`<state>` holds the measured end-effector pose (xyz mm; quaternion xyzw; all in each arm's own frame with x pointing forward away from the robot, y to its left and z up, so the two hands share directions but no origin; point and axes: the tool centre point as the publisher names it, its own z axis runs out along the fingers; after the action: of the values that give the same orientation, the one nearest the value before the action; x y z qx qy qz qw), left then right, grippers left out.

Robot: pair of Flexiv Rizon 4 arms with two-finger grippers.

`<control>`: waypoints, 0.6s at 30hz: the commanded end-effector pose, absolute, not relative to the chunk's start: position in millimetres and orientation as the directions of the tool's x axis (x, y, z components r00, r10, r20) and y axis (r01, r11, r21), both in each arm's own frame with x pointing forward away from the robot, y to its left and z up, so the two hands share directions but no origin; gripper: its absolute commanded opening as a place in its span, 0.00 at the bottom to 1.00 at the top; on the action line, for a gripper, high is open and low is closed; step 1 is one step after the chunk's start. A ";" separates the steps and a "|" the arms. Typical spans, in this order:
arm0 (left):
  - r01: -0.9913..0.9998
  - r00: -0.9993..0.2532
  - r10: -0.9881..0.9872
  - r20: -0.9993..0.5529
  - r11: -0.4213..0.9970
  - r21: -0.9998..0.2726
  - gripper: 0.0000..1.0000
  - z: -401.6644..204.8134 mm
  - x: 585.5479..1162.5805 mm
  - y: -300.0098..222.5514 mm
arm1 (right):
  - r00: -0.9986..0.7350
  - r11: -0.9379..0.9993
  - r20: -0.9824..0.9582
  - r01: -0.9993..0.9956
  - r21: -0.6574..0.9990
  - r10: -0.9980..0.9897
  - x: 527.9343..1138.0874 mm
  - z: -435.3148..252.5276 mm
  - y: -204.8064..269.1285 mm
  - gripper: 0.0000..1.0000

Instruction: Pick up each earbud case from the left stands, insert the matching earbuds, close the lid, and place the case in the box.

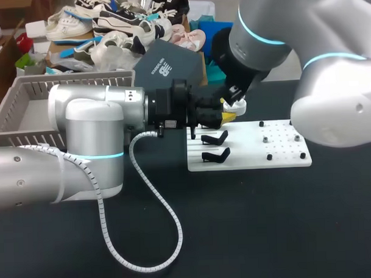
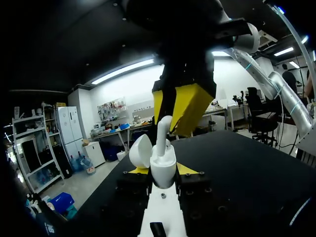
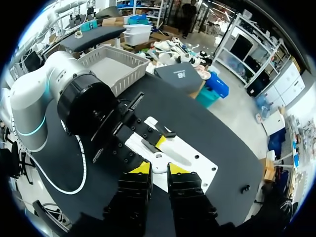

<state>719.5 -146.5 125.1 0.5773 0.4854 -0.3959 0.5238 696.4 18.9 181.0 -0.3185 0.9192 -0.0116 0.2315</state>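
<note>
1. The earbud case (image 2: 163, 170) is held upright in the air, off the stands. The yellow tips of the left gripper (image 2: 162, 171) press on it from two sides, so these jaws are pinching the case.
2. Its lid (image 2: 140, 150) is open and leans back to one side of the body.
3. One white earbud (image 2: 164, 129) sits at the mouth of the case with its stem pointing up.
4. The right gripper (image 3: 159, 168) comes down from above the case. In the left wrist view its yellow fingers (image 2: 190, 106) are closed on the top of the stem, so these jaws are pinching the earbud.
5. In the head view we see the two grippers meet over the far left corner of a white board (image 1: 277, 155). The left arm lies low and level from the left. The right arm reaches down from the upper right.
6. The board lies flat on the dark table (image 1: 268, 234). Two black stands (image 1: 215, 138) sit on its left part, one behind the other, near the held case. Small black pegs (image 1: 269, 156) dot its right part.
7. A grey basket (image 1: 25, 96) stands at the far left of the table, behind the left arm and well apart from the case.
8. A white ribbed cable (image 1: 170, 213) loops from the left wrist down onto the table.
</note>
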 end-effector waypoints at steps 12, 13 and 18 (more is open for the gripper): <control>0.975 0.216 0.144 -0.966 0.023 0.222 0.00 124.7 719.1 -146.4 | -0.673 0.767 -0.382 -0.612 -0.193 -0.633 695.9 178.3 17.1 0.00; 0.975 0.216 0.144 -0.966 0.023 0.222 0.00 124.7 719.1 -146.4 | -0.673 0.767 -0.382 -0.612 -0.194 -0.634 696.4 178.1 17.3 0.00; 0.975 0.216 0.144 -0.966 0.023 0.222 0.00 124.7 719.1 -146.4 | -0.675 0.767 -0.378 -0.613 -0.190 -0.634 698.1 177.6 19.1 0.00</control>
<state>719.5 -146.5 125.1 0.5773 0.4854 -0.3959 0.5238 696.2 16.9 177.3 -0.3411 0.9141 -0.0225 0.2180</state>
